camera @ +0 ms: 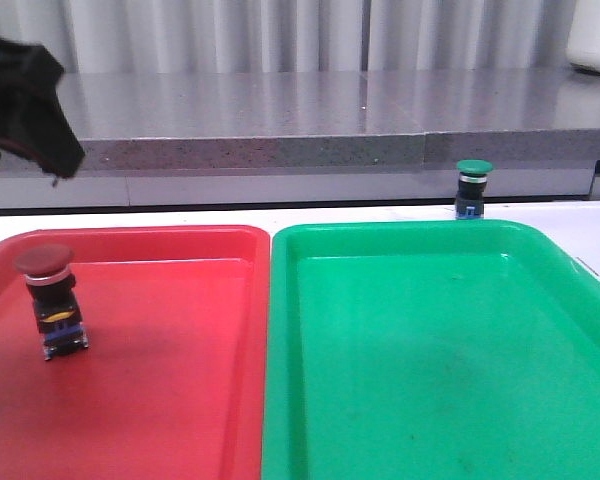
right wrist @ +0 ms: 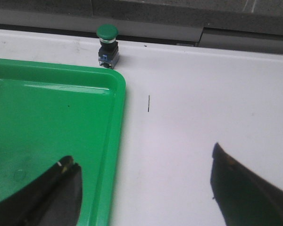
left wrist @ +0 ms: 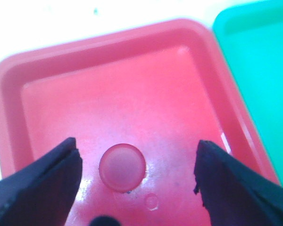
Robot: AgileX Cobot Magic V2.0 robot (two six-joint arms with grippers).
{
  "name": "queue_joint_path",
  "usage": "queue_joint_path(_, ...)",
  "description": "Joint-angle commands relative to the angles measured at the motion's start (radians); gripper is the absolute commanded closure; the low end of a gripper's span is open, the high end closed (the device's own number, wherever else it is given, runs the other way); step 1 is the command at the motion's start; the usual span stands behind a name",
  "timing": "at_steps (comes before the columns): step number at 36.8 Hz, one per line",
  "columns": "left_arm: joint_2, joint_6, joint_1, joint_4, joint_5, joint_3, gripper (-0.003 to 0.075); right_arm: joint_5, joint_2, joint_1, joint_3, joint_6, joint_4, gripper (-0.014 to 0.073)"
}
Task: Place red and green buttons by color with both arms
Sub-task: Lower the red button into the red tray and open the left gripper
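The red button (camera: 50, 299) stands upright in the red tray (camera: 180, 400), at the left of the front view, its dark-red cap (left wrist: 122, 167) seen from straight above in the left wrist view; the left gripper (left wrist: 137, 181) hangs over it with its fingers (left wrist: 42, 183) spread wide on either side, touching nothing; in the front view only a black piece of that arm (camera: 25, 105) shows at the upper left. The green button (camera: 472, 188) stands upright on the white table (right wrist: 203, 94), just behind the far edge of the green tray (camera: 430, 350), toward the upper right of the front view; the right gripper (right wrist: 146, 188) is spread apart and holds nothing, well apart from the green button, one finger (right wrist: 52, 193) over the tray's edge.
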State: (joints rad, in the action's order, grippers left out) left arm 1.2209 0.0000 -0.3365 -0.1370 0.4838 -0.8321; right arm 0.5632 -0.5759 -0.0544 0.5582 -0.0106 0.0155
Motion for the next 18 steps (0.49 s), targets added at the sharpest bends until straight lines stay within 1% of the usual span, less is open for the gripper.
queue_joint_path(1,-0.128,0.0,-0.009,0.005,0.004,-0.022,0.0227,-0.072,-0.008,0.003,0.026,0.011,0.011,0.0013)
queue_joint_path(9,-0.361,0.0,-0.009,0.011,0.04,0.031,0.0227,-0.072,-0.008,0.003,0.026,0.011,0.011,0.0013)
queue_joint_path(18,-0.606,0.0,-0.009,0.053,0.123,0.119,0.0227,-0.072,-0.008,0.003,0.026,0.011,0.011,0.0013)
